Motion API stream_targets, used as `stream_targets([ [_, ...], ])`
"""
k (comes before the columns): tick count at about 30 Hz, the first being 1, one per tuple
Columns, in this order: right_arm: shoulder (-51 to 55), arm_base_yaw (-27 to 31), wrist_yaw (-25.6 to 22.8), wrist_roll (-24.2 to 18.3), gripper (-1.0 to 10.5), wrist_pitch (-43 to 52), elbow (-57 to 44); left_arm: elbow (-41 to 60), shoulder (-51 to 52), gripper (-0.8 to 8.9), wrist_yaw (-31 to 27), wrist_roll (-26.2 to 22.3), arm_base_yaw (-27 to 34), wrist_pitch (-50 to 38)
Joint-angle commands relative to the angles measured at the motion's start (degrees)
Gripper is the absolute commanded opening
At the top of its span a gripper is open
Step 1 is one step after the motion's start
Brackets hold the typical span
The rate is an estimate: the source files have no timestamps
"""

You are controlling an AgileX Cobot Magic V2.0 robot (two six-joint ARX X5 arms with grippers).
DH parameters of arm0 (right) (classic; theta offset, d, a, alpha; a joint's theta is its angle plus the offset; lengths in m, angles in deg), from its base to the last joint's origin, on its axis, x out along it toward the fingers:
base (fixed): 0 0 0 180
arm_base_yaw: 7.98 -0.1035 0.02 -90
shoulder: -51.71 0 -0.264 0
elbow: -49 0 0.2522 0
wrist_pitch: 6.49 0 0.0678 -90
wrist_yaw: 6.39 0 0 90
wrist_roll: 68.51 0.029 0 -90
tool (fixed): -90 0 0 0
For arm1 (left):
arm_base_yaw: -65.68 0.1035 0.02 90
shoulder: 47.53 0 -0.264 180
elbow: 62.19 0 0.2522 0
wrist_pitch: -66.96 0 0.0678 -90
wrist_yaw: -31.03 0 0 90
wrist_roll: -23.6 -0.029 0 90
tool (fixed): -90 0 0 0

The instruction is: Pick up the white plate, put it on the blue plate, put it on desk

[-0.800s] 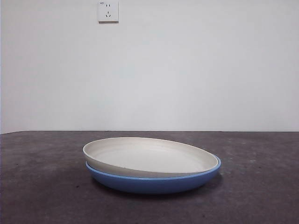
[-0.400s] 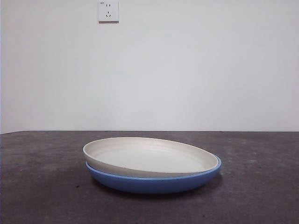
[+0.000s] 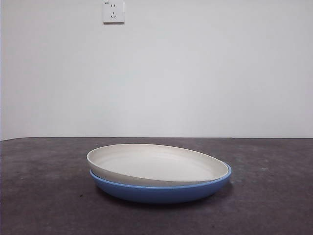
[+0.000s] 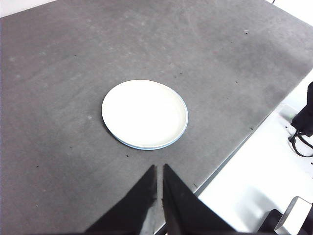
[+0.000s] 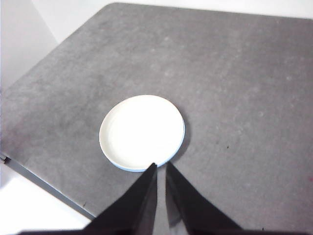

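Observation:
The white plate [image 3: 156, 164] lies inside the blue plate [image 3: 161, 192] in the middle of the desk [image 3: 44, 196], shifted a little to the left so the blue rim shows at the right. Both wrist views look down on the stack from high up: white plate [image 4: 144, 112] with a thin blue plate edge [image 4: 185, 128], and white plate [image 5: 141, 131] with a blue plate edge [image 5: 183, 136]. My left gripper [image 4: 159, 169] and right gripper [image 5: 161, 166] are shut, empty, and held well above the desk. Neither shows in the front view.
The desk's edge [image 4: 234, 152] runs close to the plates in the left wrist view, with white floor and black cables [image 4: 303, 122] beyond. Another desk edge [image 5: 44, 188] shows in the right wrist view. A wall socket [image 3: 113, 11] sits on the white wall.

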Motion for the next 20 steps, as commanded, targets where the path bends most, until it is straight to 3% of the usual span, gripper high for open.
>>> stream_targets([
  [1,-0.22,-0.31,0.11,-0.48,0.2,0.96,1.14,-0.87,-0.20,0.16,-0.11,-0.09,-0.28,-0.44],
  [10,-0.22,-0.31,0.11,-0.48,0.2,0.94,1.14,-0.72,-0.26,0.16,-0.11,-0.09,2.10,-0.48],
  [16,-0.22,-0.31,0.11,-0.48,0.2,0.94,1.14,4.00,0.28,0.16,0.02,-0.28,14.32,-2.56],
  [20,-0.22,-0.31,0.11,-0.48,0.2,0.94,1.14,12.94,2.93,0.16,-1.07,-2.16,24.15,-14.25],
])
